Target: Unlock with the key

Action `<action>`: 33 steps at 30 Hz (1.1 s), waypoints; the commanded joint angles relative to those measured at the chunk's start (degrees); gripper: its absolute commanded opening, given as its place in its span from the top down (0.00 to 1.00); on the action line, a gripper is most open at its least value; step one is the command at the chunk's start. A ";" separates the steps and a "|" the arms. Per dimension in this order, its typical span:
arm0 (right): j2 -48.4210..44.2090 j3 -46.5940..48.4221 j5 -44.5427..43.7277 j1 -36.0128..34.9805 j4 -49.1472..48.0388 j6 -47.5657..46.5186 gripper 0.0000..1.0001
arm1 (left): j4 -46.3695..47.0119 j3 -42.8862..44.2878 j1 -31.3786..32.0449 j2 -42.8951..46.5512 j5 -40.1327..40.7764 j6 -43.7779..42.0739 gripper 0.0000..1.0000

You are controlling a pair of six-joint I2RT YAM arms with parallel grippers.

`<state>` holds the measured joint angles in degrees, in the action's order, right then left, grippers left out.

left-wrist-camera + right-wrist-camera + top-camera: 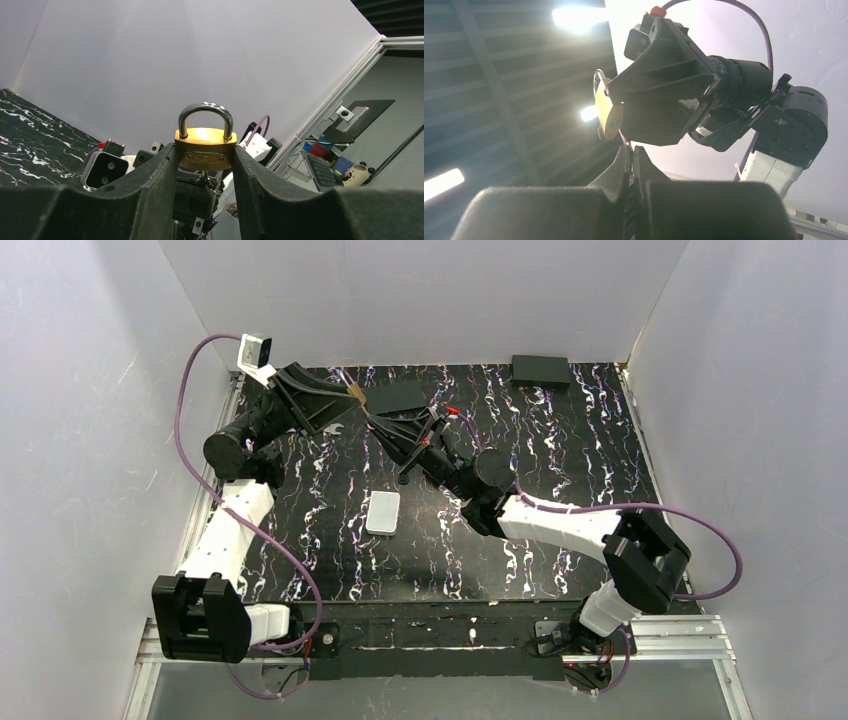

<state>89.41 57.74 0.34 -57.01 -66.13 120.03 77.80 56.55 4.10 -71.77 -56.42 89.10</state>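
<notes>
Gripping brass padlock [205,147], left end effector [205,156]; right end effector [631,150] pinching key [623,136] beneath.

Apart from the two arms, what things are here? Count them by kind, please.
Padlock: 1
Key: 1
White block: 1
Black box: 1
Dark flat slab: 1
Wrench: 1
Total: 6 that I can make out.

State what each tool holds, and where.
Left tool grips the brass padlock by its body's sides. Right tool pinches the key by its head end, blade at the padlock's underside.
</notes>
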 commanded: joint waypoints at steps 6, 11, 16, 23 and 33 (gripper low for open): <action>0.15 3.31 0.08 0.15 -3.33 4.26 0.99 | 2.81 -1.44 0.17 2.82 -0.18 -0.92 1.00; 0.07 3.94 0.53 0.19 -2.88 3.86 0.99 | 2.82 -1.80 0.15 2.36 -0.18 -1.33 1.00; -0.01 3.67 0.83 0.16 -2.79 3.63 0.99 | 2.80 -1.42 0.26 1.79 0.23 -1.74 1.00; -0.35 3.36 1.35 0.15 -2.25 3.19 0.99 | 2.80 -0.68 0.12 0.87 2.11 -1.81 1.00; -0.53 2.21 0.92 0.15 -3.23 3.39 0.99 | 2.71 0.09 -0.08 0.76 2.74 -1.91 1.00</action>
<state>89.41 57.89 0.93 -56.75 -65.43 119.98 77.91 54.89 4.08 -71.96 -54.54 88.25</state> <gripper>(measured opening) 0.043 0.392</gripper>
